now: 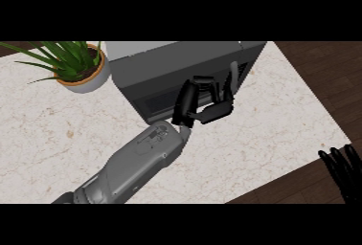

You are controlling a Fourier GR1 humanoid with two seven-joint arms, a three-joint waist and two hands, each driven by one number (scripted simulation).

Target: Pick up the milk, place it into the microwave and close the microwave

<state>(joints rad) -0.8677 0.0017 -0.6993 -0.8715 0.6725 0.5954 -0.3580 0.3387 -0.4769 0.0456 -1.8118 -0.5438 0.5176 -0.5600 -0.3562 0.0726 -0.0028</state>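
Note:
The dark grey microwave (184, 60) stands at the counter's back, its front with the dark window (152, 103) facing me and looking closed. My left hand (201, 103) lies against that front at its right part, fingers bent and touching the door, thumb out to the right, holding nothing. My right hand (343, 167) rests open at the right edge of the view, fingers up, off the counter. No milk shows anywhere in the view.
A potted green plant (74, 64) stands at the back left, close beside the microwave. The pale speckled counter (63, 139) ends at a slanted edge on the right, with dark wooden floor (318, 72) beyond.

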